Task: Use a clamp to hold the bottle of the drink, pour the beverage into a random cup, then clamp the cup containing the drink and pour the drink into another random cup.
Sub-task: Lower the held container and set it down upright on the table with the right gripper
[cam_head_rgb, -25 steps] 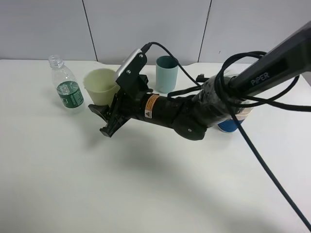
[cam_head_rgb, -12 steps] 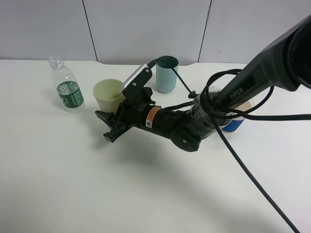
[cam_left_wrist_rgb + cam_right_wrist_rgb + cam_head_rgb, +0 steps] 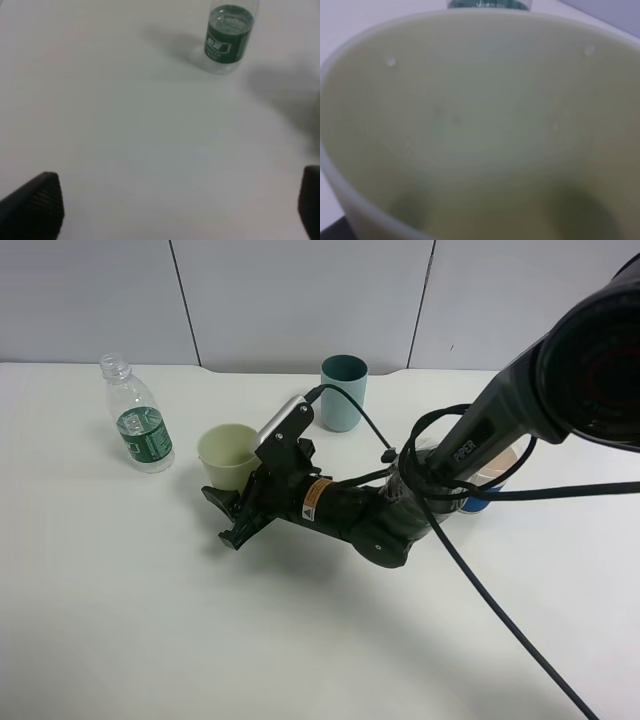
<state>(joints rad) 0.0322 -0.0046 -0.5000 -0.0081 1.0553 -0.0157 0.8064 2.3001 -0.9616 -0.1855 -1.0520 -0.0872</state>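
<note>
**Right tool down with the yellow-green cup**

From up high I see the pale yellow-green cup (image 3: pixel 228 456) being lowered onto the white worktop (image 3: pixel 150 620). I use this cup as my landmark. The bottle (image 3: pixel 137 417) stands well off to one side of it, cap off. The teal cup (image 3: pixel 343 391) stands behind it, near the wall. The right tool (image 3: pixel 236 518) lies low, gripping the cup, with its arm stretched out almost flat over the worktop.

My right wrist camera shows mostly the inside of the cup (image 3: pixel 480 130), very close, with small drops on its wall. That tool is clenched tight.

My left wrist camera shows the bottle (image 3: pixel 229 35) far off and two wide-apart fingertips (image 3: pixel 35 202). The left tool is released and holds nothing.
</note>
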